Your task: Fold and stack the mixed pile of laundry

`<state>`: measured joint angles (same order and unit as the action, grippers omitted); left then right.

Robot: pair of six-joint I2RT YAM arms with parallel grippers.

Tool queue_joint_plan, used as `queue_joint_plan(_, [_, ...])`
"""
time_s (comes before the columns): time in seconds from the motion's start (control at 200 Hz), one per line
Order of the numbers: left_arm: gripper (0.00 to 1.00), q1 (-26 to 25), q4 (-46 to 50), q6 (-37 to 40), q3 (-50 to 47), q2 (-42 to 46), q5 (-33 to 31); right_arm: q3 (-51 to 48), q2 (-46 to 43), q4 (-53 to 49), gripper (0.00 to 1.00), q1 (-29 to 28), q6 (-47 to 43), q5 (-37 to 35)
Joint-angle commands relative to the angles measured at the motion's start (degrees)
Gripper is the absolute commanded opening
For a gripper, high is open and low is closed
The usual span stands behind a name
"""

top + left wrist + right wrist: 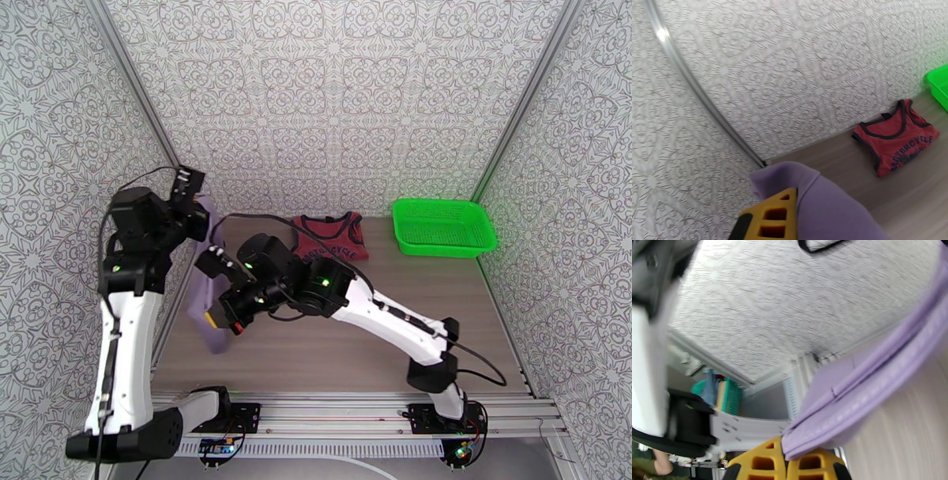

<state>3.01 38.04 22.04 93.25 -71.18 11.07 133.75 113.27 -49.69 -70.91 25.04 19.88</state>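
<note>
Purple garment (pixel 204 301): hangs stretched at centre left of the frame. Its upper end is pinched in the closed jaws of the left gripper (pixel 788 209), its lower edge clamped in the closed right gripper (pixel 786 456). Red tank top (pixel 332 237): flat on the table (pixel 332 355), upper centre. Green basket (pixel 442 227): upper right.
</note>
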Motion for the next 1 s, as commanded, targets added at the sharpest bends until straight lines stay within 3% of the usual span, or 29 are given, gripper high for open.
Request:
queue_joint_plan(0.0, [0.00,-5.5,-4.6,-0.8,0.5,-4.8,-0.6,-11.4,-5.8,2.7,0.00,-0.5,1.6,-6.4])
queue_joint_plan(0.18, [0.00,-16.0,-7.1,1.1,0.0,-17.0,-3.9,-36.8,-13.0,14.7,0.00,2.0,9.2,-7.9])
queue_joint_plan(0.32, [0.00,-23.1,-9.7,0.7,1.3,-28.1,-4.8,-51.0,-19.3,19.8,0.00,4.2,13.8,-12.6])
queue_joint_plan(0.695, [0.00,-39.2,-3.7,2.1,22.2,-54.2,-7.3,-71.8,-36.0,9.3,0.00,6.7,22.3,-36.0])
queue_joint_plan(0.995, [0.00,-46.3,1.7,2.2,38.6,-69.4,-9.0,-90.7,-50.4,6.8,0.00,14.8,29.8,-40.6])
